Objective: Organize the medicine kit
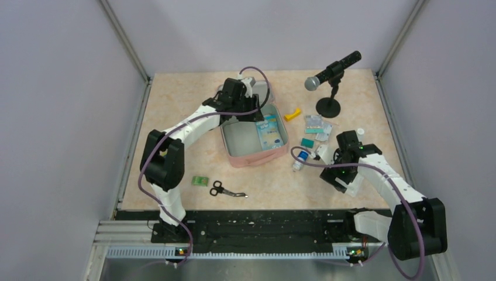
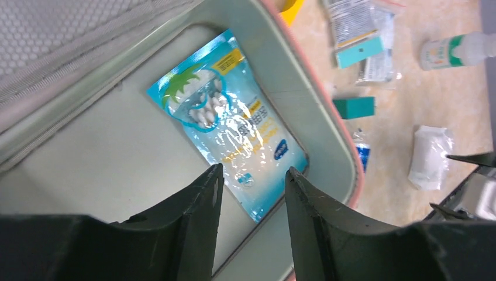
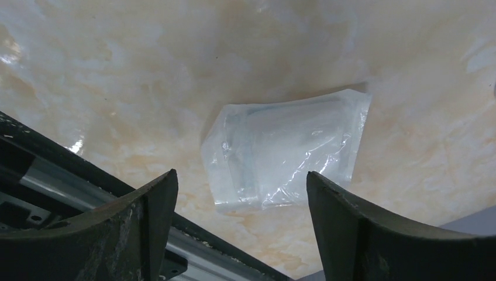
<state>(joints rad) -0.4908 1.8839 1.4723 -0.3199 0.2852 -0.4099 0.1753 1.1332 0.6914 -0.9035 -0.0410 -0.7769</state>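
The medicine kit (image 1: 257,157) lay open beneath the left gripper (image 2: 250,175), jaws apart and empty above one blue pouch (image 2: 228,120) inside; the right gripper (image 3: 241,187) gaped wide over a clear packet (image 3: 286,155); bottle (image 1: 300,158), scissors (image 1: 225,189) and sachets (image 1: 319,124) lay unpacked outside.

The table (image 1: 175,117) carries the open kit (image 1: 257,157), with scissors (image 1: 225,190) and a green packet (image 1: 200,181) in front. To its right are a yellow piece (image 1: 292,115), sachets (image 1: 319,124), a teal box (image 1: 307,142), a bottle (image 1: 300,158), a clear pouch (image 3: 286,155) and a microphone stand (image 1: 328,107).

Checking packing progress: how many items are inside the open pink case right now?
1. A blue pouch lies flat on the lining of the medicine kit, along its right side. The kit's far end is covered from above, so more may be hidden.
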